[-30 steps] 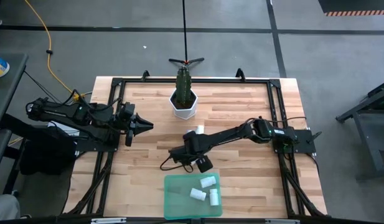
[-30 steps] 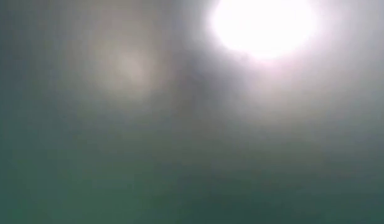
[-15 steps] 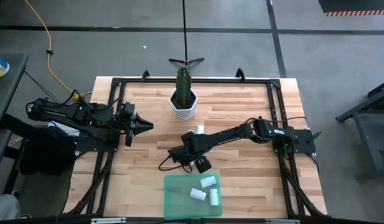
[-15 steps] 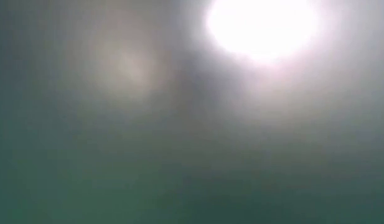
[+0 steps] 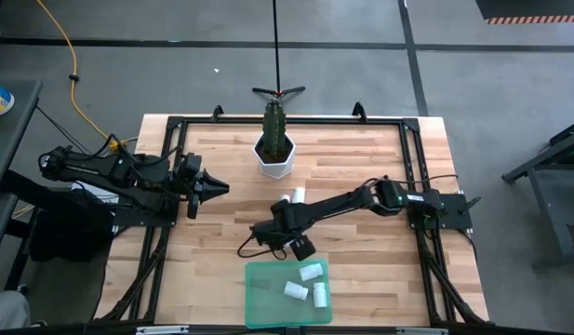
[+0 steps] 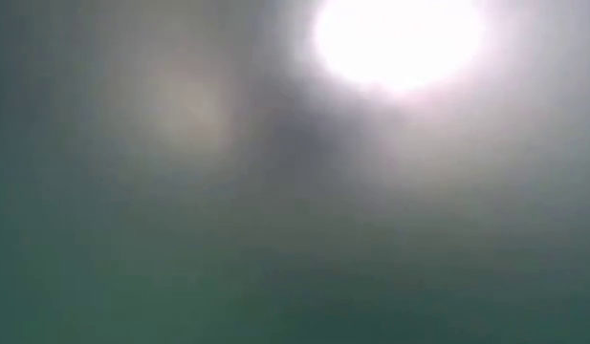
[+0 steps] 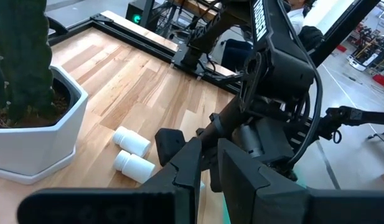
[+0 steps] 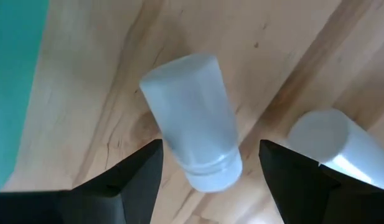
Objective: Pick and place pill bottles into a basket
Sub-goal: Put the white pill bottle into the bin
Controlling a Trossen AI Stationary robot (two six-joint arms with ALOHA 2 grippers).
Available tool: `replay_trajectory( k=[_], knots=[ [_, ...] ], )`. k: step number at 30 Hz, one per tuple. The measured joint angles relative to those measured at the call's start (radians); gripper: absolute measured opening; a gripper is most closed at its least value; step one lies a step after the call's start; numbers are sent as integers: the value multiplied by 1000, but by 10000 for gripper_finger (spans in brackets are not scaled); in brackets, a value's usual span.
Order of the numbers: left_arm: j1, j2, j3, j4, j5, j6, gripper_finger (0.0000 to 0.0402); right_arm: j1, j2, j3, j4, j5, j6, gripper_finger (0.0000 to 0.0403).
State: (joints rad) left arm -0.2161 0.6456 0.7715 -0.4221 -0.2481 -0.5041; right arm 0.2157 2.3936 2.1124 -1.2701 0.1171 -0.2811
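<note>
Jaws of the right gripper (image 8: 207, 165) stand apart around a lying pill bottle (image 8: 192, 118) — not clamped. Left gripper (image 7: 207, 171) fingers sit nearly together at the table's left. Green basket (image 5: 260, 302) contents — three bottles (image 5: 303, 284).

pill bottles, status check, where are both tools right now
Right tool open, straddling a lying pill bottle on the table. Second bottle beside. Three bottles in green tray. Left tool parked, shut.

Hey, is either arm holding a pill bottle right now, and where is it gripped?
Nothing is held. The right gripper is open above a lying pill bottle, jaws either side, not touching. The left gripper waits at the table's left.
</note>
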Motion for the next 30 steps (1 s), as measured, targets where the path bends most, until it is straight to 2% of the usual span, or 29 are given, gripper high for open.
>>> replay_trajectory(
  k=[12,15,22,30],
  knots=[
    [0,0,0,0,0,0,90,-2,42,0,-11,-35,11,248],
    [0,0,0,0,0,0,90,-6,42,0,-14,-27,24,229],
    [0,0,0,0,0,-2,90,-15,39,1,-39,-17,79,143],
    [0,0,0,0,0,-1,90,-15,35,1,-160,-7,140,140]
  ],
)
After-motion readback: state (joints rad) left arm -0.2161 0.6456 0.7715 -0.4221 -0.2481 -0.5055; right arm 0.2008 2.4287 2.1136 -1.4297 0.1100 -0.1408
